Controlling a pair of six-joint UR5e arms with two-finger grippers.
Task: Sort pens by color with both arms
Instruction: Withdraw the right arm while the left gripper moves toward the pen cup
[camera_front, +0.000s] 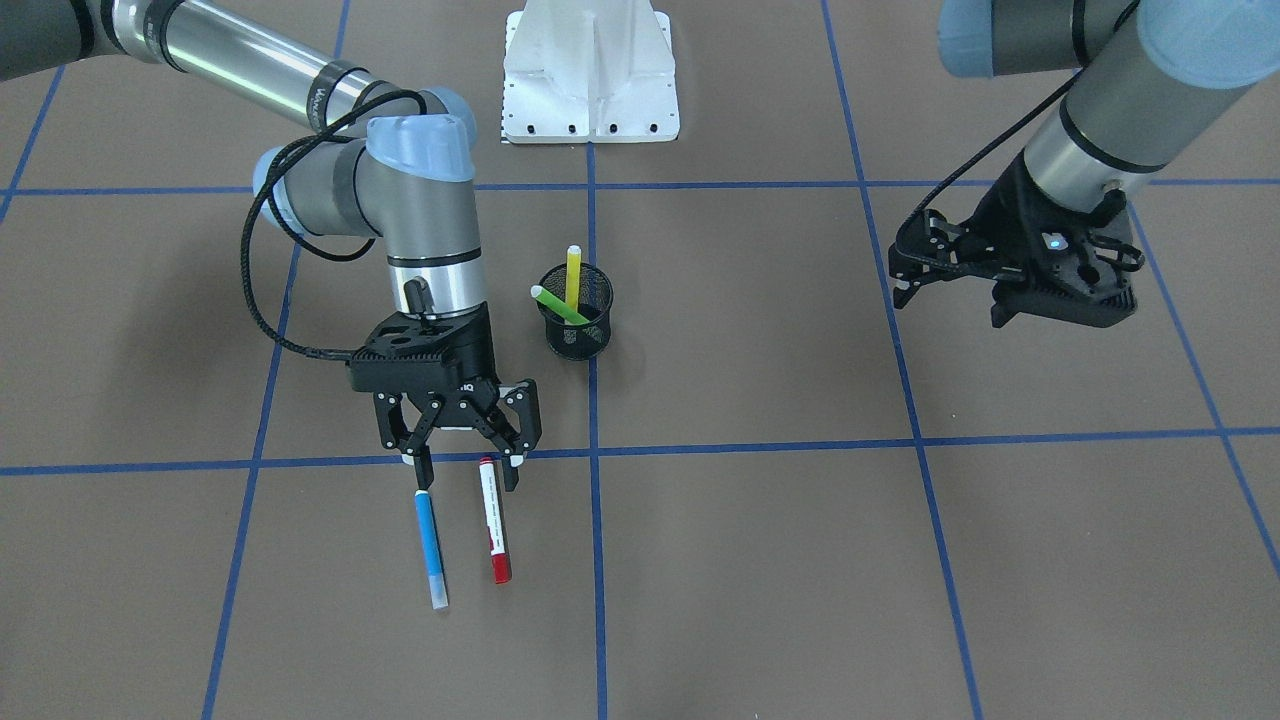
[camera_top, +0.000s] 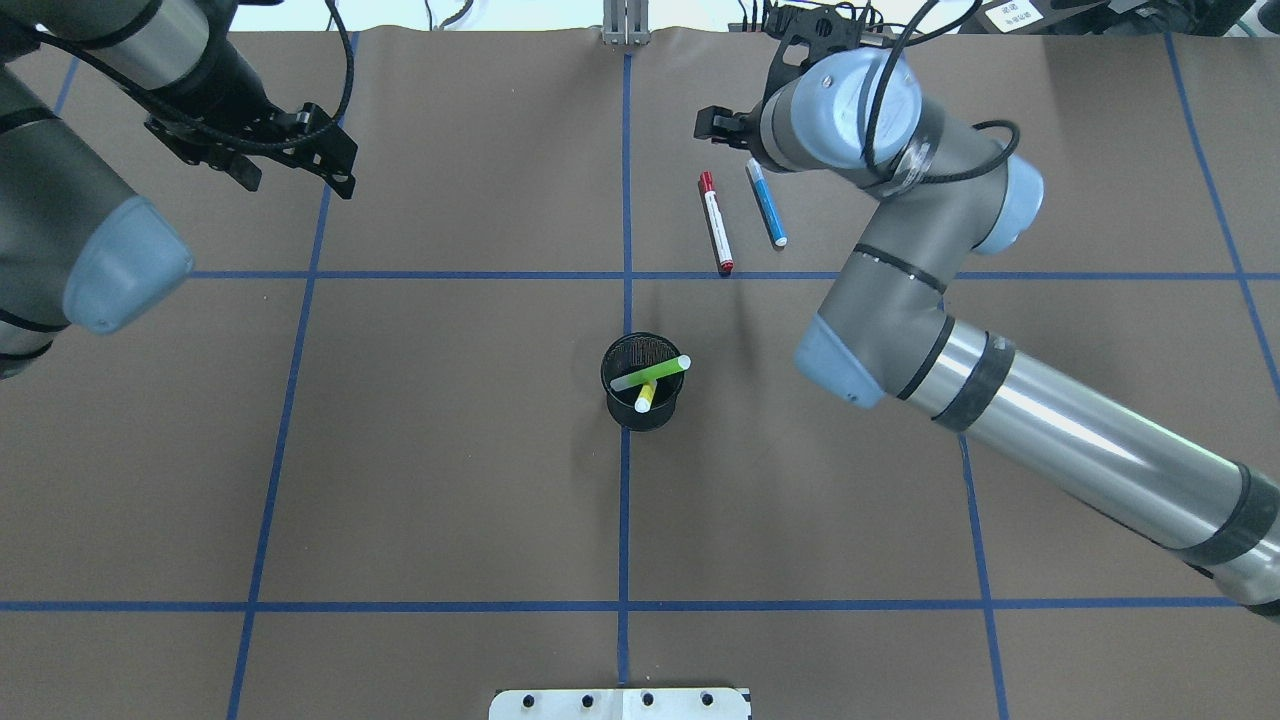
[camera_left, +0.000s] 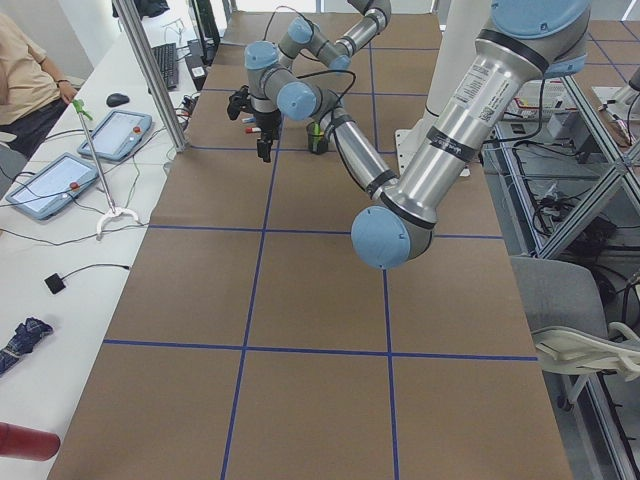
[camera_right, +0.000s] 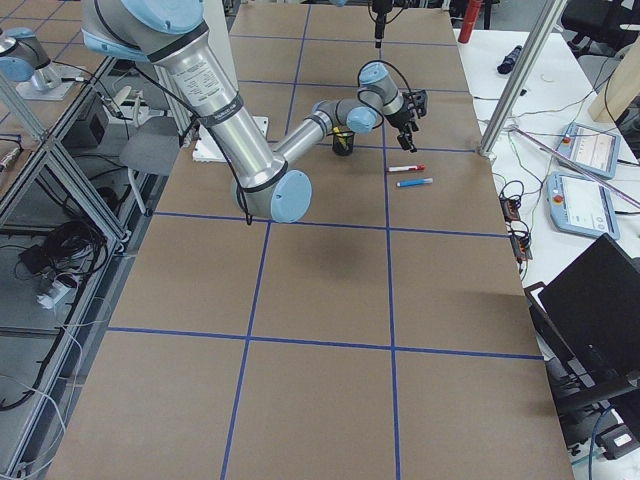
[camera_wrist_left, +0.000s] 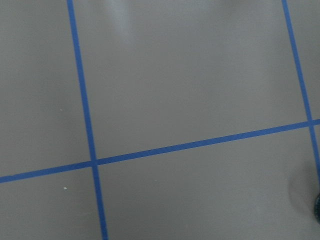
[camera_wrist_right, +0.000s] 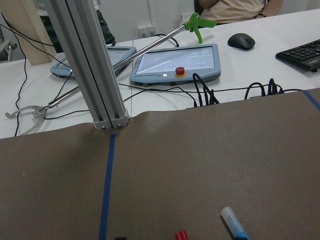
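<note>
The blue pen (camera_front: 431, 545) and the white pen with a red cap (camera_front: 493, 520) lie side by side on the brown table, seen from overhead as blue pen (camera_top: 767, 203) and red-capped pen (camera_top: 716, 222). My right gripper (camera_front: 468, 478) hangs open well above their far ends, holding nothing. Only the pens' far tips show at the bottom of the right wrist view. A black mesh cup (camera_front: 575, 310) holds the yellow pen (camera_front: 573, 272) and the green pen (camera_front: 558, 304). My left gripper (camera_top: 297, 183) is open and empty, raised far off on the robot's left.
The white pedestal (camera_front: 590, 80) stands at the robot's base behind the cup. Blue tape lines grid the table. Beyond the far edge are an aluminium post (camera_wrist_right: 90, 65), tablets (camera_wrist_right: 175, 62), cables and a seated person.
</note>
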